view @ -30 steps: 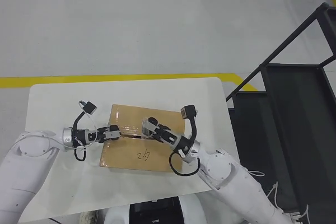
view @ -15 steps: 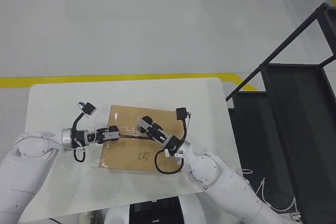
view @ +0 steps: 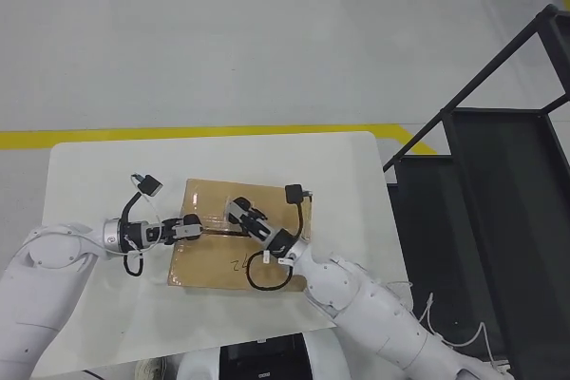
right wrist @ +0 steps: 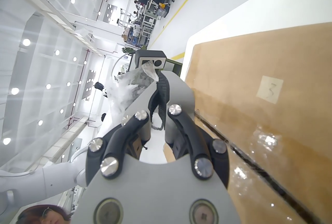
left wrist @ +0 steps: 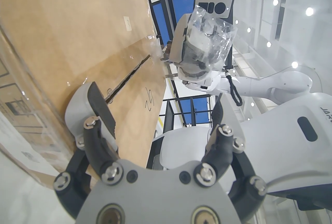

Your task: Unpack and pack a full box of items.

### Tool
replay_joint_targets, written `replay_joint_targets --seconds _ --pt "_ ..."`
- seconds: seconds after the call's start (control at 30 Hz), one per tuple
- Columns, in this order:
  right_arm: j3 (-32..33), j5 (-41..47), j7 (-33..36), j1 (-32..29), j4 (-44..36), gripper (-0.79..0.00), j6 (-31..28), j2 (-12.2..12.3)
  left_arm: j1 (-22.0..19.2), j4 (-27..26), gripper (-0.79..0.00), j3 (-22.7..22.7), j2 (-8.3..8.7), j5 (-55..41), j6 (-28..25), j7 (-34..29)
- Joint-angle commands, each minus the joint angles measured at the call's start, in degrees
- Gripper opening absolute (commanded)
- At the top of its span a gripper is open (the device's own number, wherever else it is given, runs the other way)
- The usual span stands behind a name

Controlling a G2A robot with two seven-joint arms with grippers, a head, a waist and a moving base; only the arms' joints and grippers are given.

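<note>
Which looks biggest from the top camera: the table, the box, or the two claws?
1. Table
2. Box
3. Left claw and right claw, the right one pinching clear plastic. They look about alike, so I won't rank them.

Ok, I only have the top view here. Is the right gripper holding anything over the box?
Observer: Yes. The right gripper is shut on a crumpled wad of clear film; the left wrist view shows it bunched around the fingertips.
Operator: And the left gripper, open or shut?
Observer: The left gripper is open, one finger over the top of the box by the end of the seam, the other higher up, above the first.
Operator: Are the flaps up yet?
Observer: No. Both flaps lie flat, with a dark slit between them.
</note>
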Motion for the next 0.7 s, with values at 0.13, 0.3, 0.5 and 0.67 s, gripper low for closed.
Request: replay_joint_targets --seconds 0.13,0.3,0.5,0.67 --pt "-1.01 -0.93 -0.89 0.92 3.1 -0.785 0.17 -0.96 0.13 -0.01 0.0 -0.32 0.04 -0.26 -0.04 -0.4" --pt "-1.59 -1.98 -0.94 1.48 4.59 -0.785 0.32 -1.61 0.26 0.08 0.0 -0.69 0.11 -0.31 -0.09 -0.56" --pt "-2.1 -2.73 0.07 1.51 5.75 -0.785 -0.06 -2.19 0.49 0.25 0.0 -1.3 0.23 -0.71 -0.32 -1.09" --pt "-1.38 -3.2 1.24 0.73 5.39 -0.785 -1.3 -2.22 0.65 0.13 0.0 -1.79 0.33 -0.89 -0.36 -1.46"
